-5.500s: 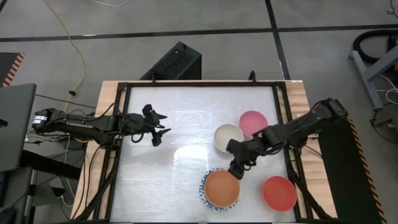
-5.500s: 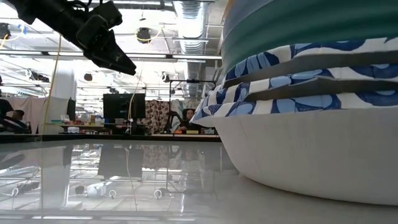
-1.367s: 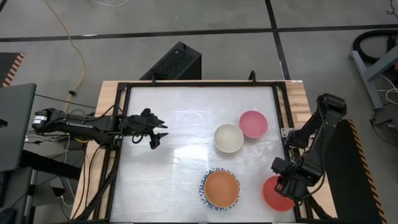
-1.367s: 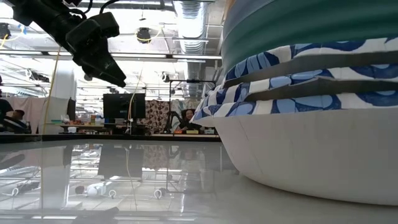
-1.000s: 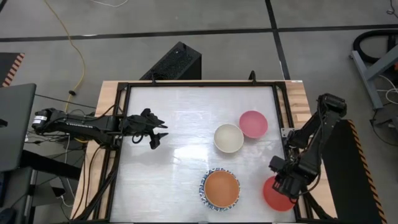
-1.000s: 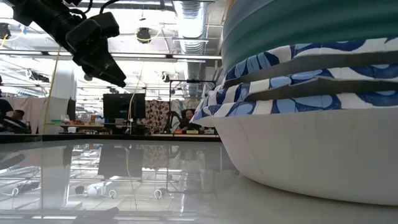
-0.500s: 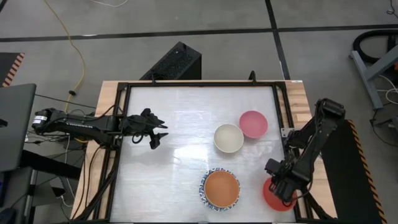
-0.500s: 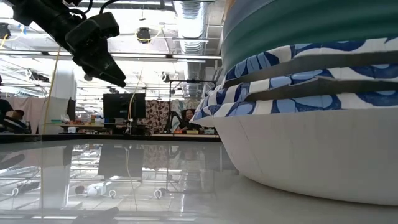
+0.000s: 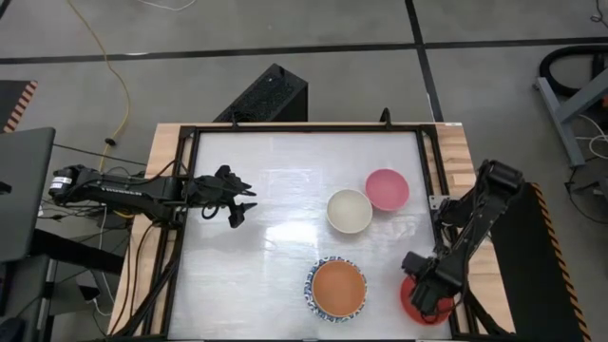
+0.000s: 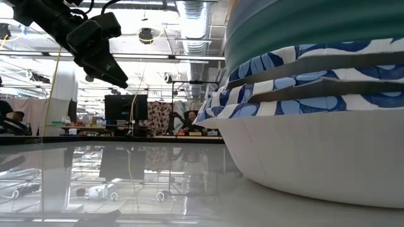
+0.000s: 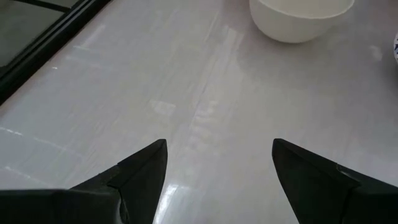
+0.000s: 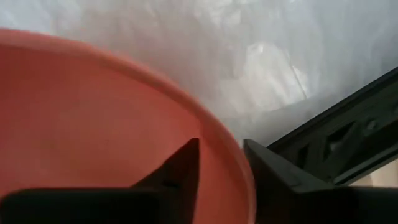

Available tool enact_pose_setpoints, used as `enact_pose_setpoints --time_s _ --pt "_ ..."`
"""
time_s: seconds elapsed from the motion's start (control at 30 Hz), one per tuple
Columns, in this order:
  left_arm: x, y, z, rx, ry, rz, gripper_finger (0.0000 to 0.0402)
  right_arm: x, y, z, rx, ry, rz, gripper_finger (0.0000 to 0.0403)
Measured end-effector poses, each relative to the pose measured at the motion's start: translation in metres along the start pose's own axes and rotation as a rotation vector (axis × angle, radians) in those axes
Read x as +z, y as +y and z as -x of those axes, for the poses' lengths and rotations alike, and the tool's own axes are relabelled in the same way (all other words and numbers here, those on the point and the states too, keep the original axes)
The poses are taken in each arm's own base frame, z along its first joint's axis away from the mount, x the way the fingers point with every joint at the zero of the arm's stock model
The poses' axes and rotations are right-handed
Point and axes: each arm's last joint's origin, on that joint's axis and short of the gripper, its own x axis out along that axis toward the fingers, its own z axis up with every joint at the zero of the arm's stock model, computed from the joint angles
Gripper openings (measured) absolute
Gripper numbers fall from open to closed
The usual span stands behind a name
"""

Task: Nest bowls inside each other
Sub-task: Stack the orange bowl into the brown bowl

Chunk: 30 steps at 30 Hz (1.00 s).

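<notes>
The right gripper (image 12: 217, 168) straddles the rim of the red bowl (image 12: 93, 118) at the table's (image 9: 285, 190) near right corner, apparently pinching it, one finger inside. The left gripper (image 11: 217, 171) hovers spread over the table's left side.

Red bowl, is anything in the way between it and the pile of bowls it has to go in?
Nothing visible. The right gripper straddles the red bowl's rim. Only bare table lies between it and the stack with the orange bowl on top.
</notes>
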Motion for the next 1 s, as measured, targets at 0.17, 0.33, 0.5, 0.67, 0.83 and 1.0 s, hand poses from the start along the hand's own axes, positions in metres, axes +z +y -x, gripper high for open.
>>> enact_pose_setpoints --time_s 0.17,0.33,0.5,0.67,0.83,1.0 --pt "0.0 0.0 0.0 0.001 0.0 0.0 0.0279 0.01 0.008 0.0 0.038 0.053 -0.041 0.0034" --pt "0.0 0.0 0.0 0.003 0.0 -0.006 0.0279 0.026 0.01 0.004 0.103 0.065 -0.139 0.0016" --pt "0.0 0.0 0.0 0.006 0.0 -0.028 0.0279 0.042 0.008 0.014 0.14 0.019 -0.31 0.0011" --pt "0.0 0.0 0.0 0.007 -0.004 -0.047 0.0279 0.052 0.006 0.025 0.116 0.017 -0.538 0.0009" --pt "0.001 0.0 0.0 0.006 -0.007 -0.055 0.0279 0.055 0.007 0.03 0.125 0.006 -0.564 0.0008" --pt "0.001 0.0 0.0 0.005 -0.007 -0.051 0.0279 0.05 0.006 0.03 0.1 0.004 -0.624 0.0007"
